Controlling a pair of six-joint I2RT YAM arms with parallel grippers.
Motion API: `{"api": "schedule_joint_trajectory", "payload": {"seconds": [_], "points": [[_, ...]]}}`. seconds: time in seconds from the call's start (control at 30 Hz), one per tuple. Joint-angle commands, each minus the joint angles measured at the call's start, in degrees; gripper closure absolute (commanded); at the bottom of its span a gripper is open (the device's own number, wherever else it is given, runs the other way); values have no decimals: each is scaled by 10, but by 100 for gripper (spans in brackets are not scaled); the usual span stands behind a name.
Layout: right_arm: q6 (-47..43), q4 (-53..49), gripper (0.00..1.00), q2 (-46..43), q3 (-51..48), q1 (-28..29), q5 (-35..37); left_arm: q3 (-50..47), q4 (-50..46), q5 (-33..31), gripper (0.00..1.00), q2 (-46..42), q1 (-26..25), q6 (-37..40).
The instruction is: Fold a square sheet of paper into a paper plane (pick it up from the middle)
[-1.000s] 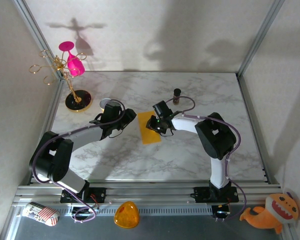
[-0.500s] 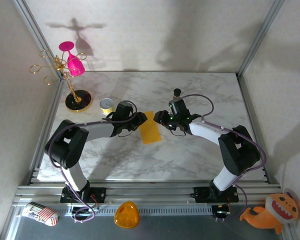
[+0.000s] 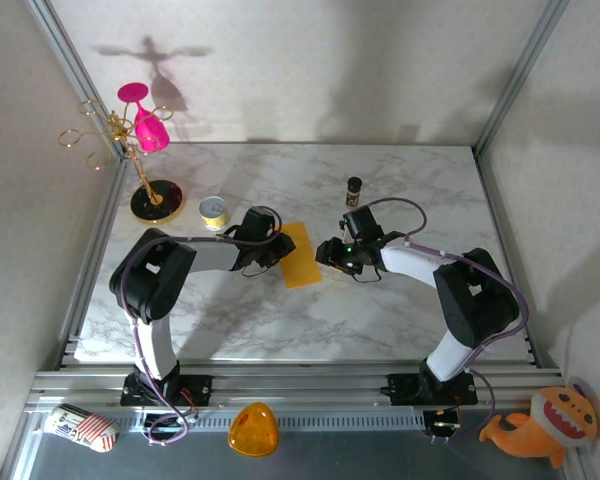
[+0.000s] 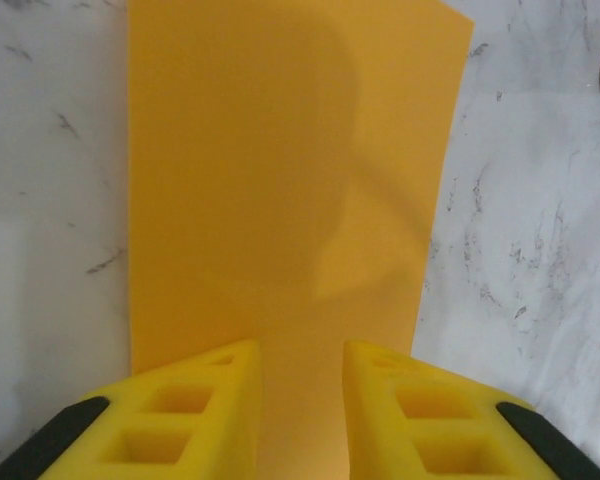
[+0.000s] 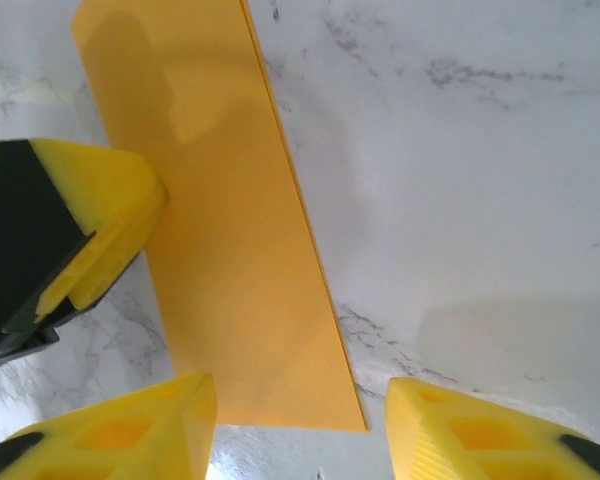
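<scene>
Marble-veined white tabletop (image 3: 410, 190) forms the floor of a cell with pale matte walls, aluminium corner posts and an aluminium rail (image 3: 310, 385) along the near edge. Near the middle the orange-yellow sheet of paper (image 3: 300, 258) lies flat on the stone as a long rectangle. The left gripper (image 3: 277, 250) sits low at its left edge, its fingers a narrow gap apart over the paper. The right gripper (image 3: 328, 254) is just off the right side, its fingers wide apart with one corner of the paper between them. Farther back stand a small dark bottle (image 3: 354, 190), a yellow tin (image 3: 213, 210) and a gold rack (image 3: 145, 175) holding a pink glass (image 3: 148, 126).
</scene>
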Motion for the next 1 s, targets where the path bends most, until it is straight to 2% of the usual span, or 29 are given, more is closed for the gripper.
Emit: {"api": "schedule_joint_trajectory", "payload": {"seconds": [0.0, 0.5, 0.67, 0.8, 0.97], "points": [[-20, -21, 54, 16, -6, -3, -27, -3, -40, -22, 74, 12, -4, 24], [-32, -36, 59, 50, -4, 6, -62, -3, -11, 12, 75, -1, -3, 35], [-32, -40, 59, 51, -3, 7, -58, 12, -8, 24, 71, -26, -3, 34], [-32, -41, 59, 47, -2, 7, -52, 9, -14, 9, 69, -51, -3, 27], [-28, -36, 59, 44, -2, 7, -52, -9, -24, -18, 73, -49, -1, 19]]}}
